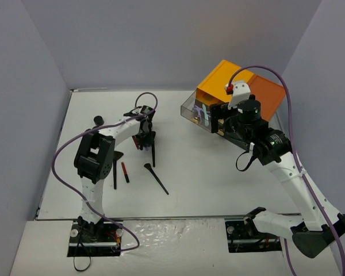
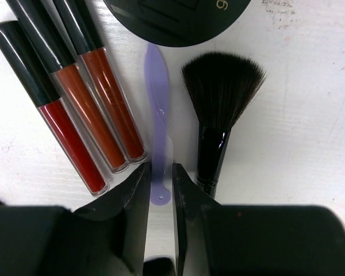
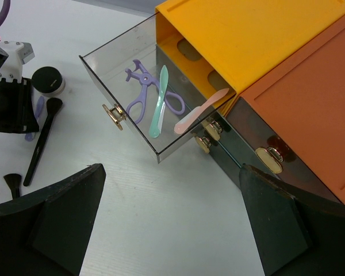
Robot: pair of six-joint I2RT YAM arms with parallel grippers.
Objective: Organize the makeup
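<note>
Down on the white table [image 2: 299, 126], the left end effector [image 2: 161, 175] is pinched narrow on the rounded end of a purple spatula [image 2: 157, 98]. Just left of it lie 3 lip gloss tubes [image 2: 83, 115] side by side. Just right lies a black brush [image 2: 221, 92], and a round black jar [image 2: 178, 20] sits above. The right end effector [image 3: 171, 201] gapes wide, holding nothing, before the orange-topped box [image 3: 259, 34]. The box's open clear drawer [image 3: 100, 72] holds a purple curler [image 3: 141, 95], a mint spatula [image 3: 158, 109] and a pink spatula [image 3: 198, 112].
</note>
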